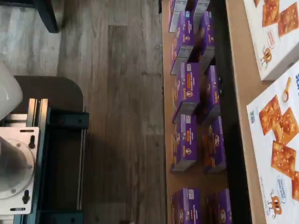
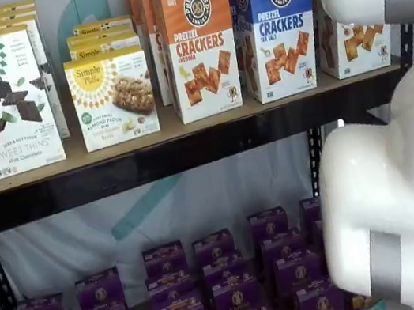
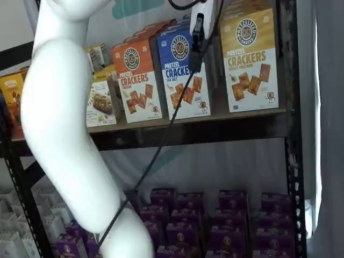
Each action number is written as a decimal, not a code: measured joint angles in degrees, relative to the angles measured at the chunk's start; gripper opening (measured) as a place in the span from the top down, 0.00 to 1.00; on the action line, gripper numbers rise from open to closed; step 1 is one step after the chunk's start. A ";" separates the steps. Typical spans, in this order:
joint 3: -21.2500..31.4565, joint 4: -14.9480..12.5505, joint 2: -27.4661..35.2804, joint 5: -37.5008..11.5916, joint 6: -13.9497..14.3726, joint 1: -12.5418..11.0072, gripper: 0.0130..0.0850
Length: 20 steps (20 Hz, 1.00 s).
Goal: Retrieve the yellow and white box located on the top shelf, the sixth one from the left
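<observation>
Yellow and white box [image 3: 249,59] unobstructed here

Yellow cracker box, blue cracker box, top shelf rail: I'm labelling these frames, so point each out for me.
Yellow box [image 3: 250,59]: a shelf view, front face, on the word CRACKERS.
Blue box [image 2: 278,26]: a shelf view, front face, on the word CRACKERS.
Top shelf [image 2: 190,151]: a shelf view, black front rail.
</observation>
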 joint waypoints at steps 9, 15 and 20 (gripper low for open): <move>7.80 -10.00 -6.14 -8.21 0.96 6.31 0.00; 9.20 -5.65 -7.59 -11.52 0.06 4.00 0.00; 8.74 1.04 -8.52 -15.66 -0.17 1.42 0.00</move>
